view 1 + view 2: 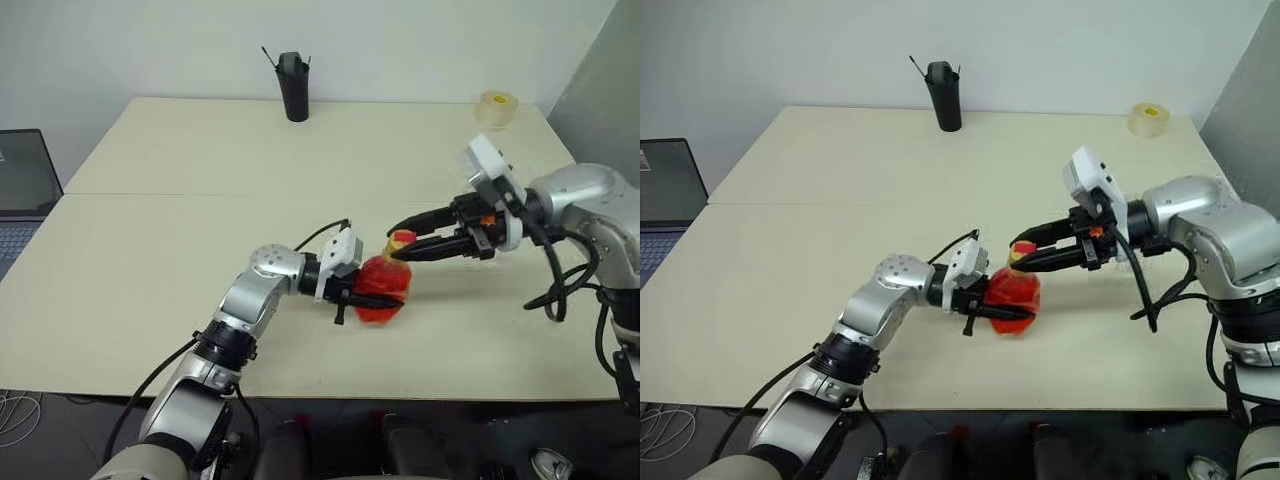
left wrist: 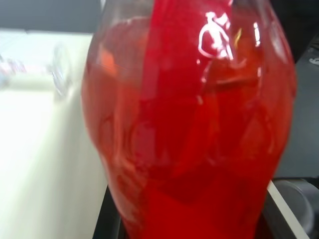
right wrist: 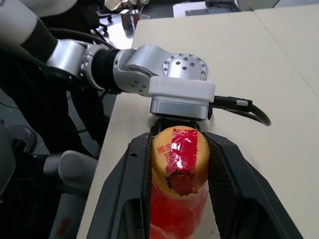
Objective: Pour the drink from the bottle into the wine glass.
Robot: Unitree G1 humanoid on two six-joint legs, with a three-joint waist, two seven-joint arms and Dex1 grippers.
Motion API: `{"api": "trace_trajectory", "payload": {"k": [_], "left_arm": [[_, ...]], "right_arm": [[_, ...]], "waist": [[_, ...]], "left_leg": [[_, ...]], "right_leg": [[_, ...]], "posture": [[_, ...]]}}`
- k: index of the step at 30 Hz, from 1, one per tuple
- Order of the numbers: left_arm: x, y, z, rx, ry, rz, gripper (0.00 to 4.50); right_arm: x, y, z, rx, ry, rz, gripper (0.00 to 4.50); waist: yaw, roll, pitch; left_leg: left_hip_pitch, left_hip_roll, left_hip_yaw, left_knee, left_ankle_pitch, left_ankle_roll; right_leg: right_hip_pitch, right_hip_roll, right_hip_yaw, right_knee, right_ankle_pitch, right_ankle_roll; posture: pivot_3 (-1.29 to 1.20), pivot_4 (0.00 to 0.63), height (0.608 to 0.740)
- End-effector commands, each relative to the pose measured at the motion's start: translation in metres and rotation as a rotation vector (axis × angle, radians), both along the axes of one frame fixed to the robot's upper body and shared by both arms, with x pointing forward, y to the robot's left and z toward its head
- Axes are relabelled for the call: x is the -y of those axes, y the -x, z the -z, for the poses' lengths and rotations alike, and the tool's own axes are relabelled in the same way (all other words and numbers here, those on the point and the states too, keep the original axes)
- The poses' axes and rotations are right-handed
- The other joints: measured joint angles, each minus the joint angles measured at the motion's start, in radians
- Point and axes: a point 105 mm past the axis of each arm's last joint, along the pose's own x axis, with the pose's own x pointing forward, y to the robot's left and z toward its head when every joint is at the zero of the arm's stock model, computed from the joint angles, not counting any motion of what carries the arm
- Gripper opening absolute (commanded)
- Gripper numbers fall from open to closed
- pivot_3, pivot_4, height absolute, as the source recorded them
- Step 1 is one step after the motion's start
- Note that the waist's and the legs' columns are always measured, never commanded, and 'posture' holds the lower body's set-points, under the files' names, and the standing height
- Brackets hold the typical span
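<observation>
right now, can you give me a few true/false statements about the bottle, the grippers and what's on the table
1. The left gripper is shut on the bottle. True.
2. The right gripper has its fingers on either side of the cap. True.
3. The bottle is empty. False: it holds the red-orange drink.
4. The cap is already off the bottle. False: it sits on the neck between the right gripper's fingers.
5. A black holder stands at the far edge of the table. True.
6. The tape roll lies right beside the bottle. False: it sits at the table's far right corner, well away.
</observation>
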Motion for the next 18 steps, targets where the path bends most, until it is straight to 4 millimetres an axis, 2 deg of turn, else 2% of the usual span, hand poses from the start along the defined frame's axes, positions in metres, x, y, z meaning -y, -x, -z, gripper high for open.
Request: {"api": "trace_trajectory", "payload": {"k": [1,6,10,14,18], "left_arm": [[-0.006,0.001,-0.018,0.045,0.044,0.006,0.98],[-0.004,-0.004,-0.019,0.076,0.048,-0.015,0.98],[-0.003,-0.012,-0.022,0.144,0.065,-0.067,0.98],[-0.003,-0.019,-0.020,0.206,0.070,-0.107,0.98],[-0.001,-0.023,-0.022,0.241,0.097,-0.127,0.98]], "right_arm": [[0.001,0.004,-0.008,0.065,-0.001,0.002,1.19],[0.000,0.011,-0.020,0.040,-0.075,-0.012,1.18],[0.011,0.002,-0.039,0.120,-0.159,0.124,1.18],[0.042,-0.003,-0.062,0.196,-0.273,0.388,1.18],[0.098,-0.005,-0.048,0.192,-0.287,0.792,1.18]], "waist": [[0.000,0.000,0.000],[0.002,0.000,0.000],[0.004,0.000,0.000],[0.006,0.000,0.000],[0.013,0.000,0.000]], "left_leg": [[0.000,0.000,0.000,0.000,0.000,0.000],[0.000,0.000,0.000,0.000,0.000,0.000],[0.000,0.000,0.000,0.000,0.000,0.000],[-0.001,0.000,0.000,0.000,0.000,0.000],[-0.001,-0.001,0.000,0.000,0.000,0.000]], "right_leg": [[0.000,0.000,0.000,0.000,0.000,0.000],[0.000,-0.001,0.000,-0.001,0.000,0.000],[0.000,-0.001,0.000,0.000,0.000,0.000],[0.000,-0.001,0.000,0.000,0.000,0.000],[0.000,-0.002,0.000,-0.001,0.000,0.000]], "posture": [[0.00,0.150,0.740],[0.00,0.150,0.740],[0.00,0.150,0.740],[0.00,0.150,0.740],[0.00,0.150,0.740]]}}
